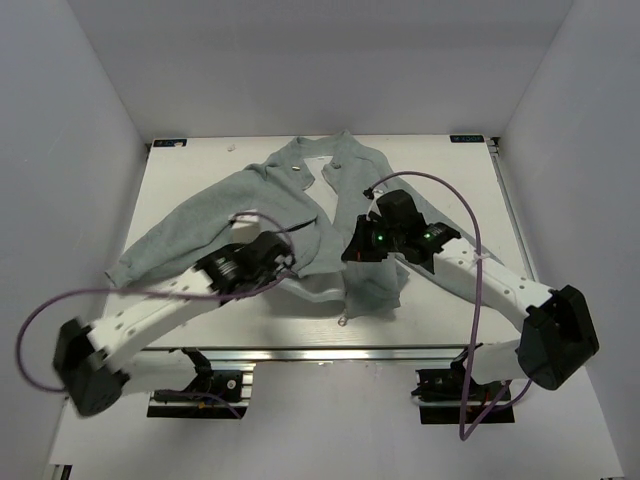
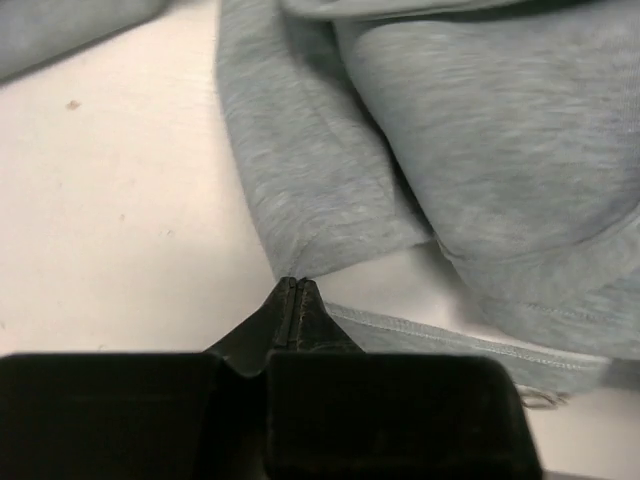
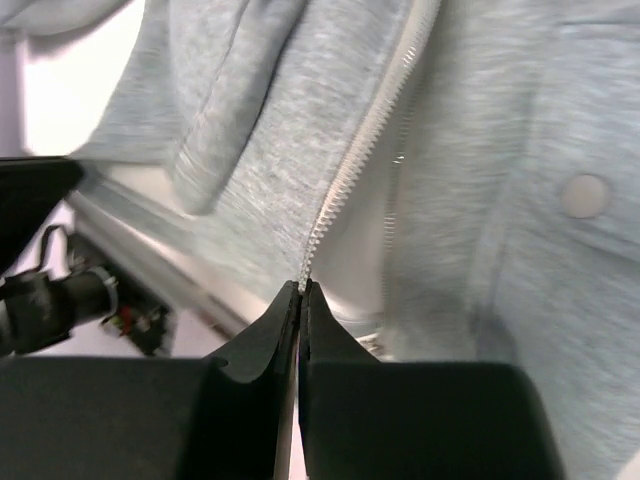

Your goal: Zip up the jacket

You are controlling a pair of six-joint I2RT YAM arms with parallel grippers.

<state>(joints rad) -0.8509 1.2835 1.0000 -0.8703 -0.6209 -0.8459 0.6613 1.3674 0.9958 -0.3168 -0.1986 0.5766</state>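
Note:
The grey-green jacket [image 1: 250, 205] lies on the white table [image 1: 440, 170], collar to the far side and front open, showing white lining. My left gripper [image 1: 290, 265] is at the lower hem. In the left wrist view its jaws [image 2: 297, 285] are shut, tips pinched on a corner of the jacket's hem [image 2: 320, 200]. My right gripper [image 1: 352, 250] is at the centre front. In the right wrist view its jaws [image 3: 303, 287] are shut on the lower end of the light zipper teeth [image 3: 360, 150]. The other zipper row [image 3: 395, 170] lies apart beside it.
A small metal ring [image 1: 343, 321] lies at the hem near the table's front edge. A pocket snap [image 3: 585, 195] shows on the right panel. The left sleeve [image 1: 160, 245] stretches to the table's left edge. Purple cables [image 1: 470, 230] loop over both arms. White walls enclose the table.

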